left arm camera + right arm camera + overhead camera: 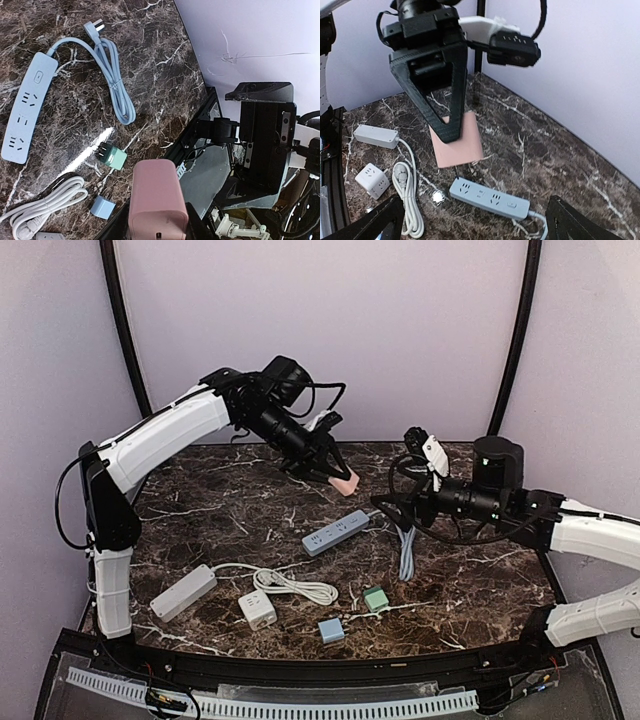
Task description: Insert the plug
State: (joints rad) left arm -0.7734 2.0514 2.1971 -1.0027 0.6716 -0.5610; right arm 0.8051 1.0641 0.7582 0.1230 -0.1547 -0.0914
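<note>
Dark marble, white-veined, makes up the bench (pixel 480 590). From the overhead camera, the left tool (pixel 335 475) is clamped on a pink plug block (pixel 346 485), held in the air over the far half of the bench, near the middle. A grey-blue power strip (pixel 336 533) lies flat at about mid-bench, angled. Its cable (pixel 406 550) is folded in a loop towards the right edge. The right tool (pixel 398 508) hangs just beyond the strip's right end, above the cable. Its jaw state is hard to judge from here. Near the near-left corner sits a white power strip (pixel 183 592), with its white cord (pixel 290 583) coiled beside it. Along the near edge are a white cube socket (pixel 257 609), a small blue adapter (pixel 331 629) and a green adapter (pixel 376 598), all apart from one another.

The left wrist camera looks down past the pink block, gripped at the bottom of the view. The grey-blue strip lies far below on the left with three socket groups and a button showing. Its three-pin plug (pixel 94 27) lies loose on the marble — in no socket. The green and blue adapters lie between the block and the strip.

The right wrist camera shows its own fingers (pixel 375 225) spread wide at the two lower corners, so this tool is open and holds nothing. Ahead, the left tool's black fingers pinch the pink block, which hangs beyond the far long side of the grey-blue strip and apart from it.
</note>
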